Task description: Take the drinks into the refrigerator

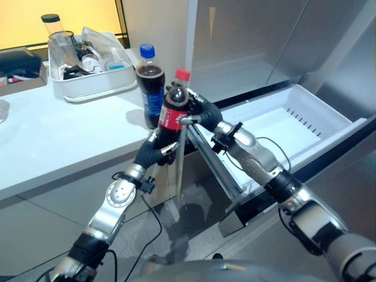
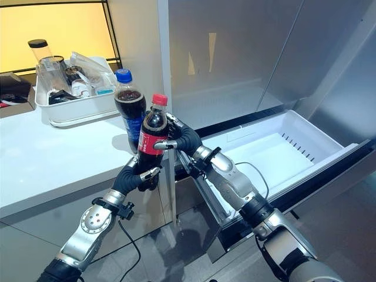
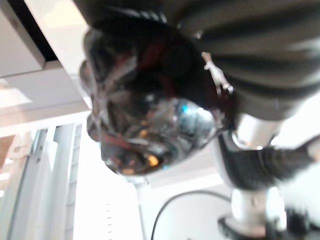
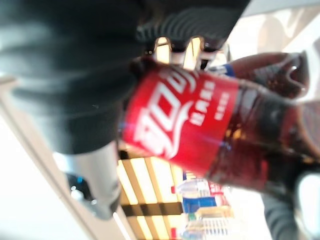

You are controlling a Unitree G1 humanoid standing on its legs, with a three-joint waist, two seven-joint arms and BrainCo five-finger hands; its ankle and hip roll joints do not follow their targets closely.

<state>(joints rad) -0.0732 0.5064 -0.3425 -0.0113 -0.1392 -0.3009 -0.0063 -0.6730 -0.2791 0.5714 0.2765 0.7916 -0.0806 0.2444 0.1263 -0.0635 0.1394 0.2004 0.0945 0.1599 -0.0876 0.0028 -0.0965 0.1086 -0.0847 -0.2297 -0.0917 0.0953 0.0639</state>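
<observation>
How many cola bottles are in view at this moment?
2. The red-capped bottle is held in the left hand, with the right hand open around it, off the counter's edge. The blue-capped bottle stands on the counter behind it. The white bin may hide others.

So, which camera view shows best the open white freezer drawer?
The right eye view: the open white freezer drawer shows nearly whole there, its inside bare. The left eye view shows it too, with the right arm across its near corner. The left wrist view shows a pale slotted part that may be it.
</observation>
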